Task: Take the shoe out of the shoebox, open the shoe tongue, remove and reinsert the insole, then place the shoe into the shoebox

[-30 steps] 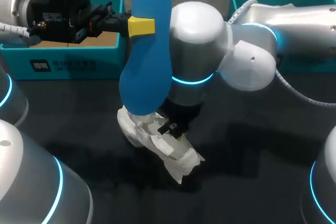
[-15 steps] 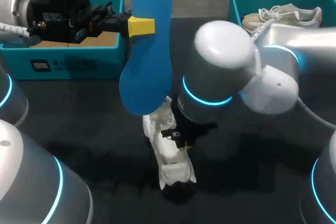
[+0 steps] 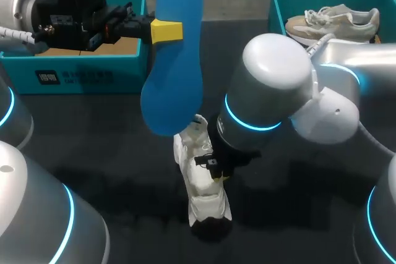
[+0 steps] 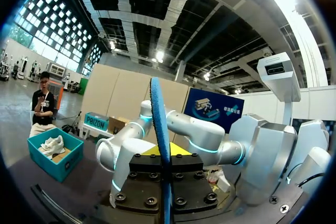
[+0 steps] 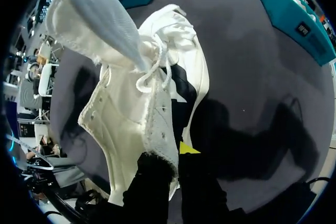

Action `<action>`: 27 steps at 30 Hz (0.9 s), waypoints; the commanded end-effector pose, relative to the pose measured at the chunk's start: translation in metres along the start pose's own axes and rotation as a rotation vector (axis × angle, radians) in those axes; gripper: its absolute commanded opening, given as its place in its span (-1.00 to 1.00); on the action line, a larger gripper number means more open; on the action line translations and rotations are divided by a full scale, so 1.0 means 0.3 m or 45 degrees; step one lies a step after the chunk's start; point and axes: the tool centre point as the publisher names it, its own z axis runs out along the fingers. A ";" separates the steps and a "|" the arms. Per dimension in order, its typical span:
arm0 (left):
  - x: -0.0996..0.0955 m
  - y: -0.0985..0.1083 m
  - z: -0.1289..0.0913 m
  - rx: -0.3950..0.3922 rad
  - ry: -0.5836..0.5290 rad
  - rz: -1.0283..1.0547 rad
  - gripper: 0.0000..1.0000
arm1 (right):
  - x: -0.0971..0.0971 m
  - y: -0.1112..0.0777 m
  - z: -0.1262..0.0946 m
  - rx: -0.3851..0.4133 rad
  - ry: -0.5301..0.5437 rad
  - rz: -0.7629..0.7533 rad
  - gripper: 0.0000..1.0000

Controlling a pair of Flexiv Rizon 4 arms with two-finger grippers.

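The left shoebox [image 3: 80, 77] sits at 10 o'clock on the table [image 3: 297, 214]. I see no shoe in it.

Next comes the left gripper [image 3: 166, 31]. Its yellow fingers are pinched tight on the blue insole [image 3: 176, 72]. The insole hangs up in the air, standing tall, with its wide end down. That wide end is at 11 o'clock from the shoe [image 3: 203, 190], just above it.

The white shoe lies on the table, near the middle. The right gripper [image 3: 214, 170] has its fingers squeezed on the side wall of the shoe, one finger inside and one outside. In the right wrist view, the tongue [image 5: 94, 22] is pulled up and away from the gripper, so the hole is open.

At 1 o'clock is the right shoebox [image 3: 276, 5], with another shoe [image 3: 337, 20] inside it.

I think the job now is to put the insole back in. To do it well, the right gripper should hold the shoe firm so it cannot slide or tip. The left gripper should lower the wide end into the hole first, then slide it toward the toe under the tongue. It should go slowly. The insole is soft and could bend or catch on the laces. The heel end goes down last and should lie flat. The tongue must stay out of the way.
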 end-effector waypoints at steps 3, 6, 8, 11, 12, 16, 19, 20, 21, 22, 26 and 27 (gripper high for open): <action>0.000 0.001 0.001 -0.003 0.000 -0.001 -1.00 | -0.033 -0.009 0.035 0.019 0.032 0.037 -1.00; 0.000 0.001 0.001 -0.003 0.000 -0.001 -1.00 | -0.040 -0.019 0.041 0.016 0.044 0.057 -1.00; 0.000 0.001 0.001 -0.003 0.000 -0.001 -1.00 | -0.043 -0.024 0.046 0.017 0.053 0.068 -1.00; 0.000 0.001 0.001 -0.003 0.000 -0.001 -1.00 | -0.045 -0.029 0.056 0.024 0.059 0.074 -1.00; 0.000 0.001 0.001 -0.003 0.000 -0.001 -1.00 | -0.048 -0.030 0.060 0.026 0.062 0.077 -1.00; 0.000 0.001 0.001 -0.003 0.000 -0.001 -1.00 | -0.060 -0.031 0.079 0.032 0.080 0.082 -1.00; 0.000 0.001 0.001 -0.003 0.000 -0.001 -1.00 | -0.067 -0.030 0.092 0.040 0.085 0.085 -1.00; 0.000 0.001 0.001 -0.003 0.000 -0.001 -1.00 | -0.069 -0.030 0.097 0.042 0.087 0.086 -1.00; 0.000 0.001 0.001 -0.003 0.000 -0.001 -1.00 | -0.071 -0.031 0.101 0.045 0.088 0.089 -1.00; 0.000 0.001 0.001 -0.003 0.000 -0.001 -1.00 | -0.073 -0.032 0.105 0.048 0.089 0.092 -1.00; 0.000 0.001 0.001 -0.003 0.000 -0.001 -1.00 | -0.074 -0.035 0.111 0.057 0.088 0.099 -0.72; 0.000 0.001 0.001 -0.003 0.000 -0.001 -1.00 | -0.074 -0.036 0.112 0.058 0.089 0.099 -0.62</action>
